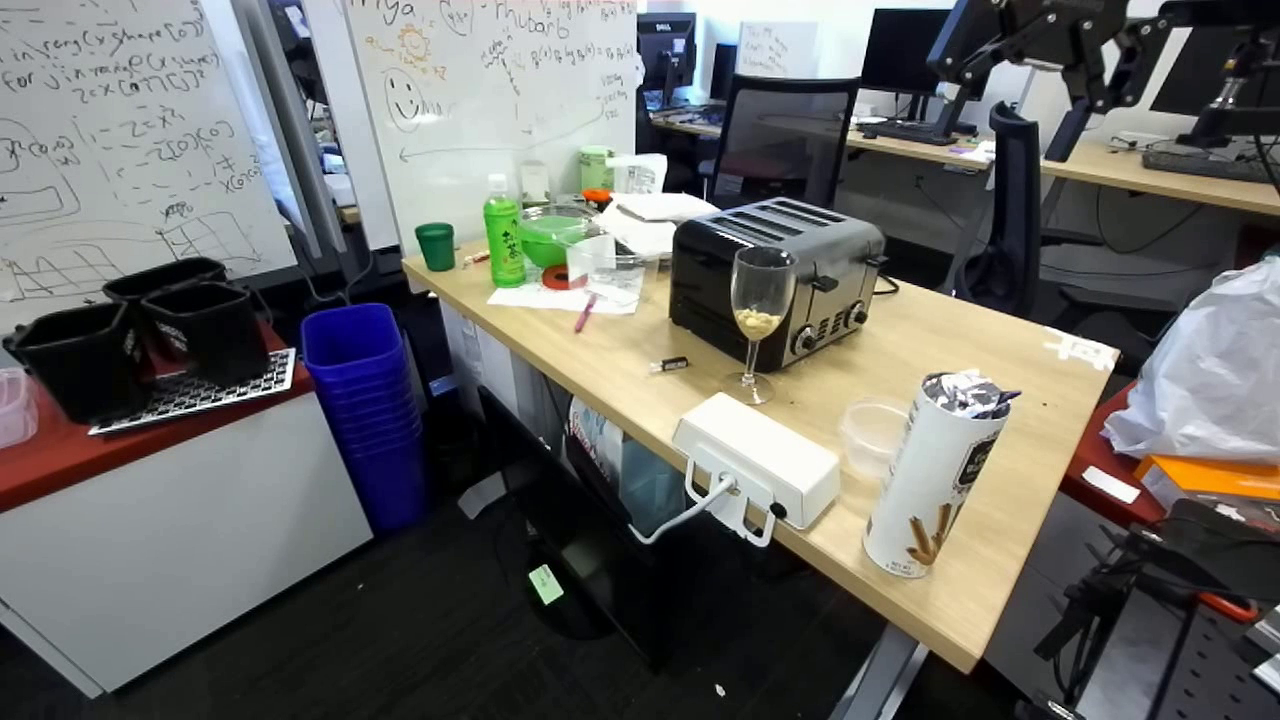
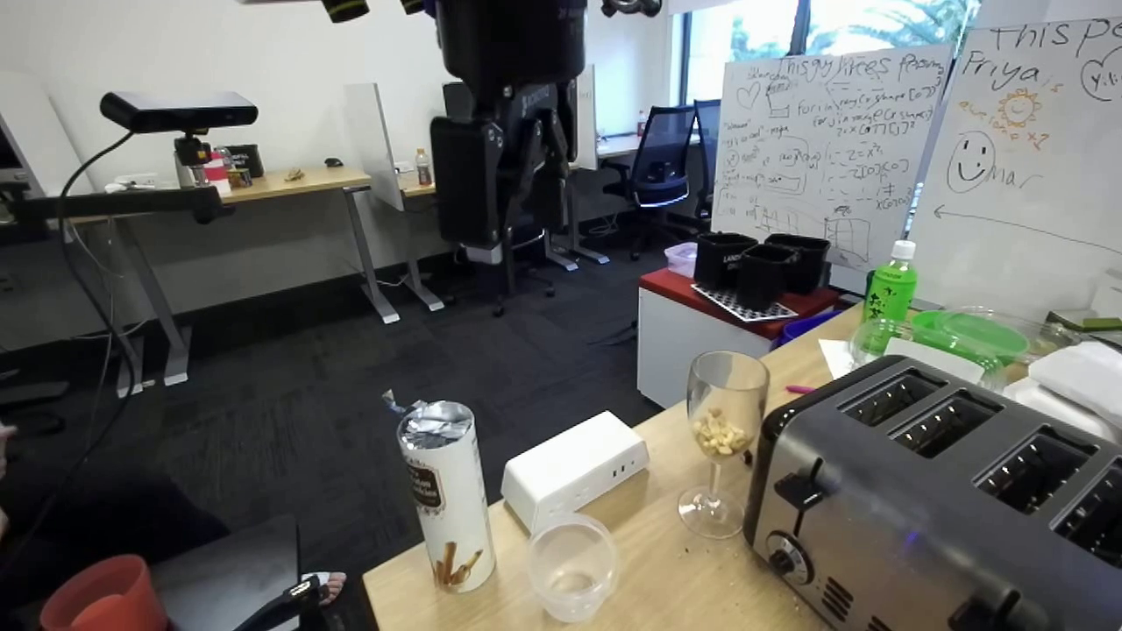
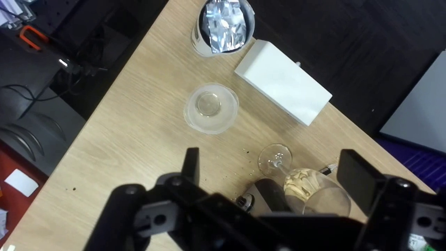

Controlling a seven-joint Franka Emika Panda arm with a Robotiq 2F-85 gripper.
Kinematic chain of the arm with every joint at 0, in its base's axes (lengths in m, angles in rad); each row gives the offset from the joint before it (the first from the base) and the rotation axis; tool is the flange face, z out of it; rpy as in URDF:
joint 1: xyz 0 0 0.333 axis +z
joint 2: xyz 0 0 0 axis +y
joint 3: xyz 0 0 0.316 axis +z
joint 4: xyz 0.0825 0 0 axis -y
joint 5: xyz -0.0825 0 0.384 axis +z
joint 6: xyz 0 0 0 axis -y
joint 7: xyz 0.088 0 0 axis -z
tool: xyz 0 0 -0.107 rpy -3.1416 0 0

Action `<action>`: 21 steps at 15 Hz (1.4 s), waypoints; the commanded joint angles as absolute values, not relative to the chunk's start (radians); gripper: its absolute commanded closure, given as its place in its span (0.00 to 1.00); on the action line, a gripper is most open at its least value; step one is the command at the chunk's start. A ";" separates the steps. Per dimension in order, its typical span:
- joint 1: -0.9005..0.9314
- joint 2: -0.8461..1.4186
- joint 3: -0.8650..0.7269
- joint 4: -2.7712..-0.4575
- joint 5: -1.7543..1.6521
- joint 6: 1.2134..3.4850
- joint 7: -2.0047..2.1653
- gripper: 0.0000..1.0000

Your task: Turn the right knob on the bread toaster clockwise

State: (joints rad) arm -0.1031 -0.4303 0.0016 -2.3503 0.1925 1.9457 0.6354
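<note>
The chrome toaster [image 1: 845, 265] with black slotted top stands on the wooden table; it also shows in an exterior view [image 2: 885, 526], cut off at the edge. Its right knob [image 1: 857, 314] and left knob [image 1: 806, 339] are on the chrome front, low under the levers. In the wrist view only a corner of the toaster [image 3: 259, 198] and the left knob [image 3: 245, 201] show; the right knob is hidden by the gripper. My gripper [image 3: 273, 167] is open and empty, fingers wide apart, high above the table; it shows in both exterior views [image 1: 1000, 140] [image 2: 517, 237], touching nothing.
A wine glass with nuts [image 1: 757, 325] stands close by the toaster's left front corner. A white box [image 1: 755, 455], a clear plastic cup [image 1: 868, 435] and a tall snack canister [image 1: 925, 500] stand nearer the table edge. A green bottle [image 1: 504, 240] and bowls stand behind.
</note>
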 commanded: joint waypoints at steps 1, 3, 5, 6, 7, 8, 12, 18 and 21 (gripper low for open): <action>-0.112 -0.431 0.010 -2.348 0.197 1.943 0.638 0.00; -0.112 -0.432 0.010 -2.348 0.197 1.943 0.640 0.00; -0.113 -0.420 -0.005 -2.346 0.235 1.958 0.647 0.00; -0.116 -0.407 -0.021 -2.343 0.274 1.964 0.657 0.00; -0.121 -0.393 -0.042 -2.343 0.321 1.972 0.667 0.00; -0.129 -0.381 -0.056 -2.347 0.349 1.990 0.676 0.00; -0.167 -0.305 -0.124 -2.383 0.474 2.081 0.691 0.00; -0.180 -0.243 -0.157 -2.387 0.523 2.079 0.683 0.00; -0.179 -0.255 -0.153 -2.385 0.523 2.079 0.684 0.00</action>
